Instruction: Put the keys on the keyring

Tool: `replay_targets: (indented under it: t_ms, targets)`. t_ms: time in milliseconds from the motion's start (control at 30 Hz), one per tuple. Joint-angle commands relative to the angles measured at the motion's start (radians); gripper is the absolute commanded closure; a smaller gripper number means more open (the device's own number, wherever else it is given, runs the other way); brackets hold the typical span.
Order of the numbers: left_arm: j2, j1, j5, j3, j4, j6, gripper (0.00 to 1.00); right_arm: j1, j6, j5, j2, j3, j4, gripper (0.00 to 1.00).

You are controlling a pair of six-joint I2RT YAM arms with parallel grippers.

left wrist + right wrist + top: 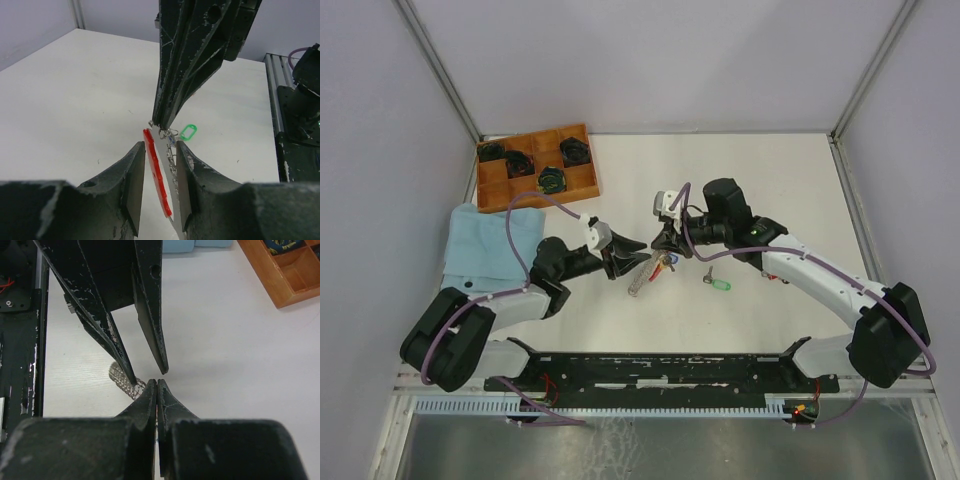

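Observation:
The keyring [646,272], with its red loop strap [157,175] and silver chain [173,159], hangs just above the table centre between both grippers. My right gripper [665,248] [157,381] is shut on the small metal ring [164,132] at its top. My left gripper [630,262] [160,144] stands open just short of the strap and chain, and a gap shows beside the strap. A green-headed key [718,284] [188,132] lies on the table just right of the ring. A bit of blue [171,141] shows under the ring. The mesh chain [122,377] trails left in the right wrist view.
A wooden tray [495,190] [285,275] holding dark round coils [552,180] sits at the back left. A light blue cloth [485,240] lies at the left edge, beside the left arm. The frame rail [660,365] runs along the near edge.

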Motion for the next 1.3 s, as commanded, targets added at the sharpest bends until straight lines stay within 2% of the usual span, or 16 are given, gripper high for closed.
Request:
replay_targets:
  t_ms: [0,600,800,1133,1267]
  targets:
    - [0.032,-0.004,0.078,0.033,0.111,0.053,0.62,0.001,-0.018,-0.062,-0.005,0.013,0.079,0.99]
    - [0.104,-0.003,0.119,0.048,0.125,0.081,0.72,0.001,-0.047,-0.117,0.028,-0.020,0.097,0.99]
    - [0.122,-0.002,0.129,0.047,0.138,0.072,0.73,0.001,-0.026,-0.126,0.044,-0.032,0.124,0.99]
    - [0.166,-0.003,0.139,0.060,0.116,0.077,0.83,0.003,-0.017,-0.134,0.042,-0.043,0.142,0.99]
    - [0.167,-0.002,0.136,0.067,0.099,0.085,0.94,0.003,-0.017,-0.136,0.038,-0.047,0.138,0.99]
